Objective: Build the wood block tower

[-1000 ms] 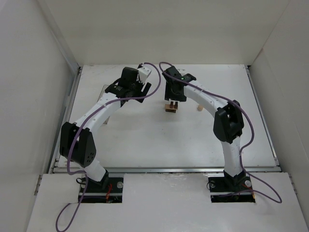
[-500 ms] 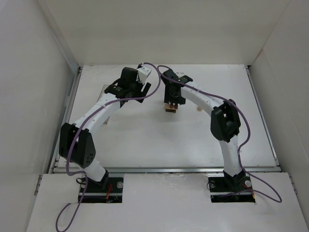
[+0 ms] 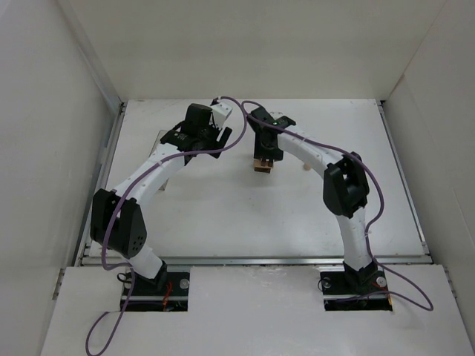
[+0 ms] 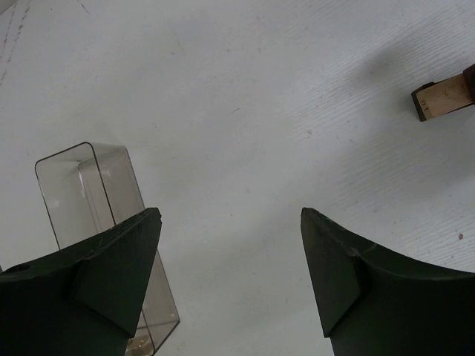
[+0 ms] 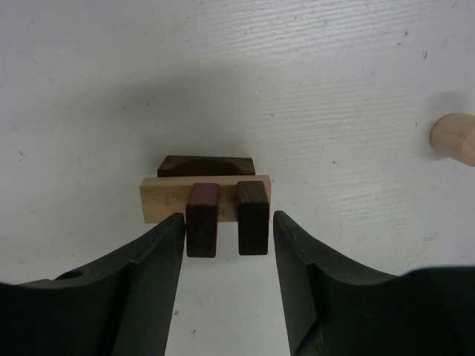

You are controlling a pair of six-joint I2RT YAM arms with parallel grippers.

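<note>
The tower (image 5: 205,194) stands on the table: a dark brown base block, a flat tan slab (image 5: 159,200) across it, and two dark brown blocks (image 5: 252,215) upright on the slab. My right gripper (image 5: 228,219) is open, its jaws on either side of the two upright blocks; its left finger (image 5: 159,256) is close against the purplish block. The pale cylinder (image 5: 454,137) lies apart to the right. In the top view the tower (image 3: 262,167) sits under the right gripper (image 3: 265,154). My left gripper (image 4: 230,215) is open and empty; the tower's edge (image 4: 441,99) shows far right.
A clear plastic box (image 4: 89,193) lies on the table beside the left gripper's left finger. The cylinder (image 3: 305,167) lies right of the tower in the top view. White walls enclose the table on three sides.
The right gripper has shifted slightly and come down closer over the tower, and the right elbow moved a little left. The left arm has not moved.
</note>
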